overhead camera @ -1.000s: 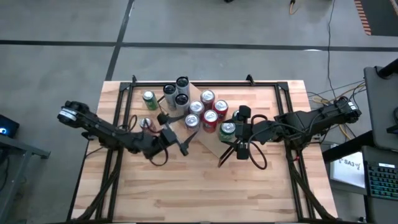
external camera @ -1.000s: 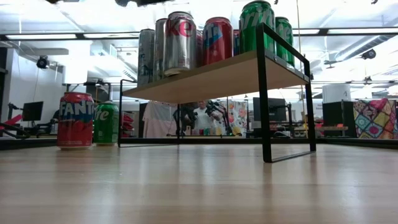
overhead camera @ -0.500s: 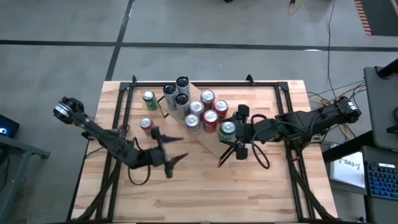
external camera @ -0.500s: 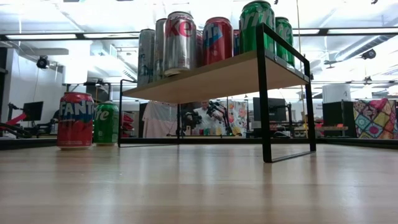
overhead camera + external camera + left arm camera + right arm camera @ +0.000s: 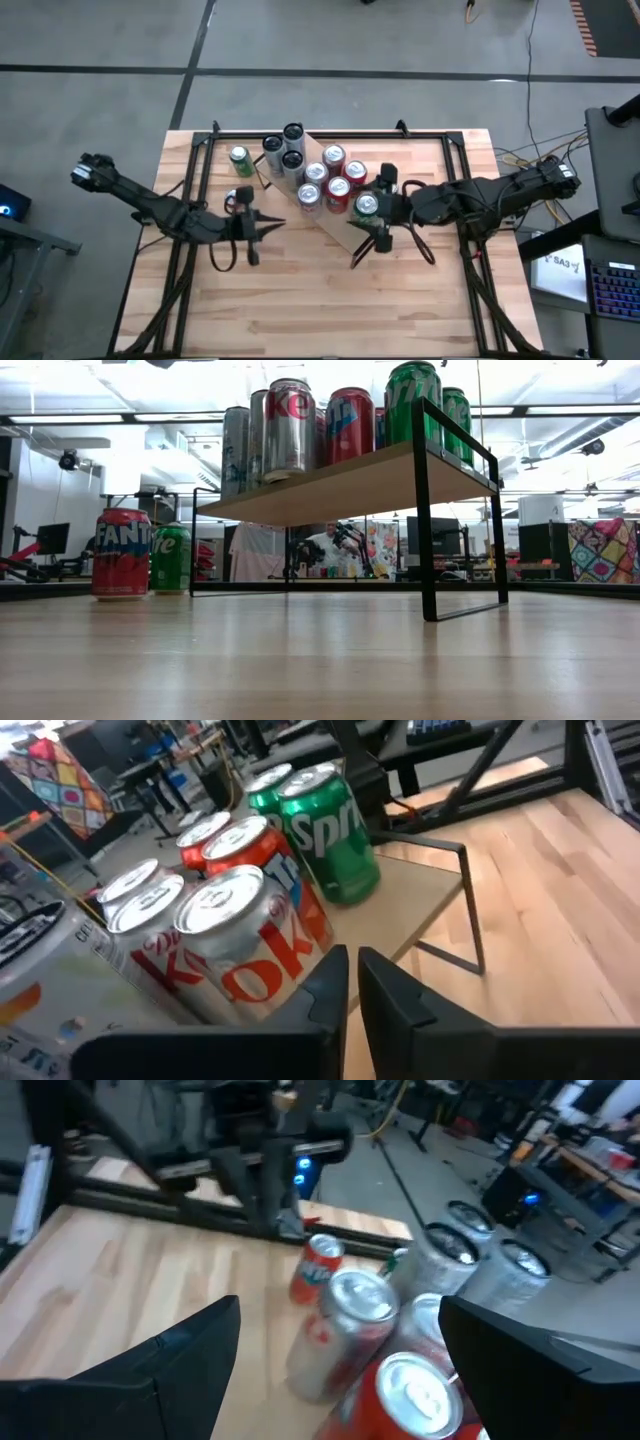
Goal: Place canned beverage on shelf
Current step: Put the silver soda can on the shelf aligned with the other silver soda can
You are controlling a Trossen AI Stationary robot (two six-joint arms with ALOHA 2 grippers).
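Plank tabletop [image 5: 320, 660] – shelf [image 5: 340, 485] upon it – office clutter behind.

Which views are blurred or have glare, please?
Right wrist view: soft throughout, the silver can smeared. Left wrist view: sharper, the Diet Coke can readable. Low view: bright ceiling lights wash out the top behind the shelf; the near tabletop is out of focus.

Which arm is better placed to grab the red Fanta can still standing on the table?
Left, probably. The left tool, shut and empty, sits well above the height of the Fanta can. The right tool is open at the shelf's far end by a green can.
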